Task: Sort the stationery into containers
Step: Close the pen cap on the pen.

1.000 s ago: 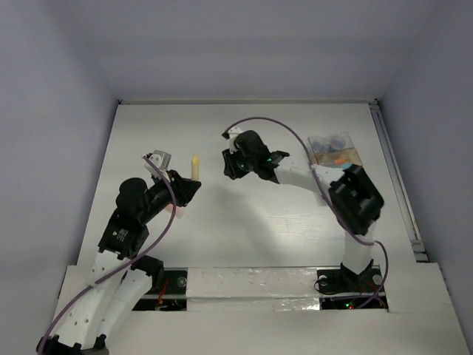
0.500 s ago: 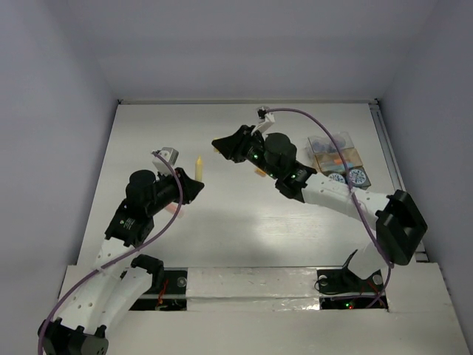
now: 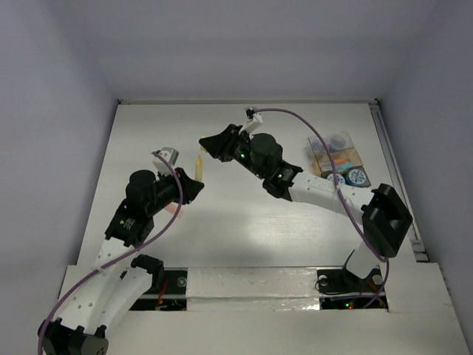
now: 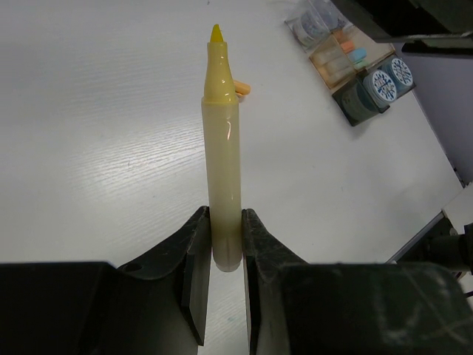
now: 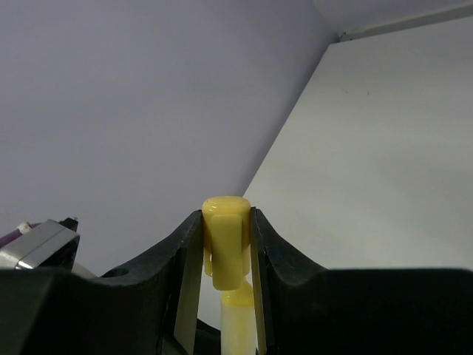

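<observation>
My left gripper (image 3: 194, 186) is shut on the lower end of a yellow pen (image 3: 199, 166), uncapped, tip pointing away from it; the left wrist view shows the pen (image 4: 222, 163) held between the fingers (image 4: 195, 251). My right gripper (image 3: 209, 144) is shut on the pen's yellow cap (image 5: 225, 240), held just above the pen's tip (image 5: 240, 322). The containers (image 3: 336, 159) stand at the right with pens and small pieces inside, and also show in the left wrist view (image 4: 347, 63). Blue-and-white tape rolls (image 3: 358, 176) sit at their near side.
A small orange piece (image 4: 241, 88) lies on the table beyond the pen tip; the right arm hides it in the top view. A small pink piece (image 3: 177, 210) lies beside the left arm. A metal rail (image 3: 395, 177) runs along the table's right edge.
My right gripper has risen and moved slightly left, bringing the yellow cap close over the pen's tip. The left gripper barely moved the pen, then held still.
</observation>
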`<action>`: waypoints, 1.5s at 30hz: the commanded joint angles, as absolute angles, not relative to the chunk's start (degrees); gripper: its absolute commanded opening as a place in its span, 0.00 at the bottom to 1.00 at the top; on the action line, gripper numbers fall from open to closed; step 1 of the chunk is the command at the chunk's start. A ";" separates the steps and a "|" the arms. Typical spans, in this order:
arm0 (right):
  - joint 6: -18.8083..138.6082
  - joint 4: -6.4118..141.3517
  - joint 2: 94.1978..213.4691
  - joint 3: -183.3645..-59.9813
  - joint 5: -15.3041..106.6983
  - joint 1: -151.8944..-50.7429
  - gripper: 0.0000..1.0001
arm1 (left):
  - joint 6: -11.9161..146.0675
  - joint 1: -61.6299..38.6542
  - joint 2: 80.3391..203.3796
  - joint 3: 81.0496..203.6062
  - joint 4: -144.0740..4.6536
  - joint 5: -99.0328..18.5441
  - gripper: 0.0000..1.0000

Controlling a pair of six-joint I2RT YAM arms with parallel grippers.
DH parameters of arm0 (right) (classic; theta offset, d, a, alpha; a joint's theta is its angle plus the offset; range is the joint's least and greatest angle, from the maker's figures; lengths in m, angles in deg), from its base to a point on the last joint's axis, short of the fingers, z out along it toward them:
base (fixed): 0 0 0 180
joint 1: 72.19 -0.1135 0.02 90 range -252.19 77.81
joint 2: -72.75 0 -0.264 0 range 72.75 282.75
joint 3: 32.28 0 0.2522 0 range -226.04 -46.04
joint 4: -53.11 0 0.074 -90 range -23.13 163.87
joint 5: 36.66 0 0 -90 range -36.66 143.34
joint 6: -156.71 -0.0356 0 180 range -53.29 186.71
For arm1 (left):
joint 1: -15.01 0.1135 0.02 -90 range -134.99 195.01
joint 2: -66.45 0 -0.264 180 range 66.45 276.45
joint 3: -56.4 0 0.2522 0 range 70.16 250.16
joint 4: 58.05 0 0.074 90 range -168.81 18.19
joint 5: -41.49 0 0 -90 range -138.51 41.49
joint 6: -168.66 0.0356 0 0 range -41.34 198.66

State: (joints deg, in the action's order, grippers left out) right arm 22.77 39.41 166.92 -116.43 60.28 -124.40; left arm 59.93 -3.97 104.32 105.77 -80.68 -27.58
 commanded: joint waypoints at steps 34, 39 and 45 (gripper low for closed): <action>28.57 41.56 170.31 -121.45 67.75 -129.50 0.00 | 60.37 -3.62 101.52 108.04 -79.20 -30.40 0.00; 28.31 41.21 169.96 -120.66 67.58 -130.02 0.00 | 60.37 -3.62 100.56 108.13 -79.37 -31.89 0.00; 26.29 39.37 170.22 -119.78 65.30 -130.55 0.00 | 60.37 -3.62 99.68 108.13 -79.11 -31.45 0.00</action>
